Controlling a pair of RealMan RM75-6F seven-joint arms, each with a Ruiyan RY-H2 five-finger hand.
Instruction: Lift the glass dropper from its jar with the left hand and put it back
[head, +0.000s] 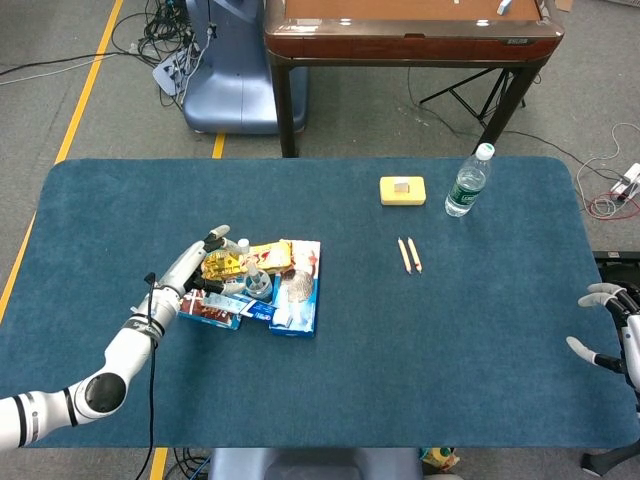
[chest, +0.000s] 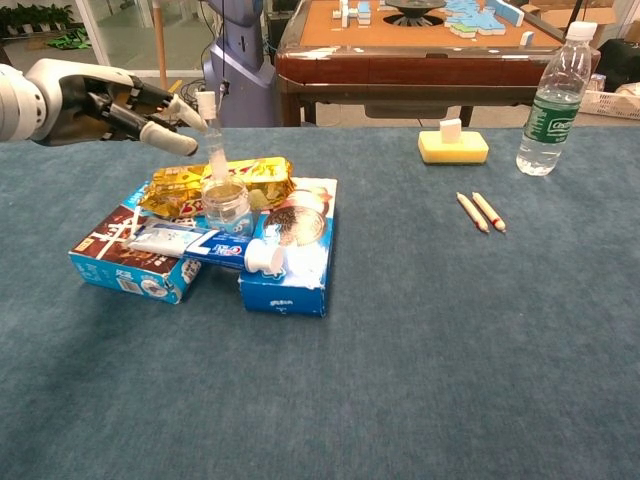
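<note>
- My left hand (chest: 95, 100) had its fingers (chest: 170, 139) apart, holding nothing; fingertips sat just left of the glass dropper (chest: 211, 140), near its white top, contact unclear in the chest view.
- In the head view the left hand (head: 195, 268) reached in from the left of the jar (head: 257, 285), fingers spread toward the dropper top.
- Dropper stood upright in the jar (chest: 226, 205), not lifted.
- Jar sat on a pile: yellow snack bag (chest: 215, 183) behind it, toothpaste tube (chest: 190, 241) in front, blue carton (chest: 295, 255) to its right, dark box (chest: 125, 255) to its left.
- Step judged: approach to grasp, lift not yet begun.
- Next move would call for pinching the dropper near its top, then pulling straight up so the jar does not tip off the pile.
- My right hand (head: 612, 330) lay well right of the jar at the table (head: 450, 340) edge, fingers apart, empty.
- Further right of the jar: yellow sponge (chest: 453, 143), water bottle (chest: 552, 95), two pencils (chest: 480, 211).
</note>
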